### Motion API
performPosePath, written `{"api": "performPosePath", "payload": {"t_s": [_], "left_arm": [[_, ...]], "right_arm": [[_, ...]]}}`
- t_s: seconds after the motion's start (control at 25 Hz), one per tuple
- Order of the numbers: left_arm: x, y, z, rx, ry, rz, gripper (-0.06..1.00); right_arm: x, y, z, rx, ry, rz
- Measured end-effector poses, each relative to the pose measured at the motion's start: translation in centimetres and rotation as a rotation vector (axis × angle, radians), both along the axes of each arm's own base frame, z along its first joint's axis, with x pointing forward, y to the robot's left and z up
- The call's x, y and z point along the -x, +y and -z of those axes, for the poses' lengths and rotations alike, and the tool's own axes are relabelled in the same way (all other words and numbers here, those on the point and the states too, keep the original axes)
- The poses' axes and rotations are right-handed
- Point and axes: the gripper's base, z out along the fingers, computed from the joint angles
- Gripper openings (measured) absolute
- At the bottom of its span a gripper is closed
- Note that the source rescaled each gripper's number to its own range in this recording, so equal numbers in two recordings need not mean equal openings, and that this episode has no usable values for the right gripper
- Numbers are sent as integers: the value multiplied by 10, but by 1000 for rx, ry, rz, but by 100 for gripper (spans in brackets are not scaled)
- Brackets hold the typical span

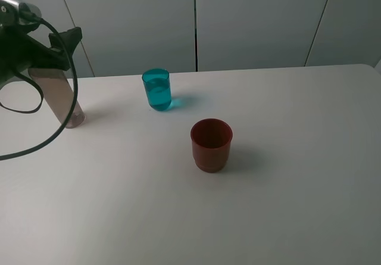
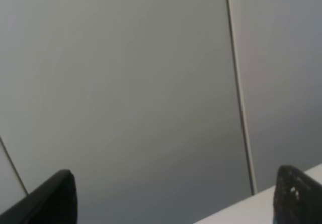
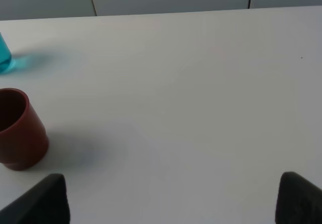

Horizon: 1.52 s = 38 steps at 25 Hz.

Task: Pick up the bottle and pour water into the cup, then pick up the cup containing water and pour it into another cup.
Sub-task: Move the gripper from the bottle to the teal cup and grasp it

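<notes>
- Bottle (image 1: 59, 98): slim, smoky grey-brown translucent plastic. Its base rests on the tabletop (image 1: 297, 187) at the far left, and it appears to lean in the high view. The neck is hidden behind the left arm.
- Cup (image 1: 156, 89): small teal-blue translucent tumbler with smooth, straight sides. It stands upright near the far edge, well right of the bottle. A water line shows through the wall, and a teal glow falls on the surface beside it.
- Another cup (image 1: 211, 145): wider, opaque, dark red plastic with a stepped, narrower base band. It stands upright near the middle, nearer the camera than the teal cup and apart from it.
- Left fingers (image 2: 53, 201): black and spread wide, with only the wall between them. They sit above the bottle; contact cannot be told.
- Right fingers (image 3: 43, 201): black and spread wide, low over bare tabletop, with the red cup off to one side.
- Cable (image 1: 75, 89): black, looping down from the left arm in front of the bottle.
- Tabletop: white, matte and smooth, with soft shadows.
- Wall (image 1: 256, 21): pale grey flat panels divided by thin dark seams.
</notes>
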Motion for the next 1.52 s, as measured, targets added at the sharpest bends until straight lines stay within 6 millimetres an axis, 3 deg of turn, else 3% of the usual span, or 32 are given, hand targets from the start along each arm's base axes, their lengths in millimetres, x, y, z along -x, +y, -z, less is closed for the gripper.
{"api": "performPosePath", "payload": {"t_s": [0.12, 0.24, 0.68, 1.32, 1.52], "left_arm": [[-6, -13, 9, -9, 42, 37, 99], [-12, -21, 30, -12, 104, 60, 99], [-36, -37, 90, 12, 196, 142, 99], [-87, -58, 139, 36, 242, 237, 99], [-98, -76, 152, 35, 246, 274, 99]], "right_arm": [[0, 0, 0, 0, 0, 0], [0, 0, 0, 0, 0, 0], [0, 0, 0, 0, 0, 0], [0, 0, 0, 0, 0, 0], [0, 0, 0, 0, 0, 0]]}}
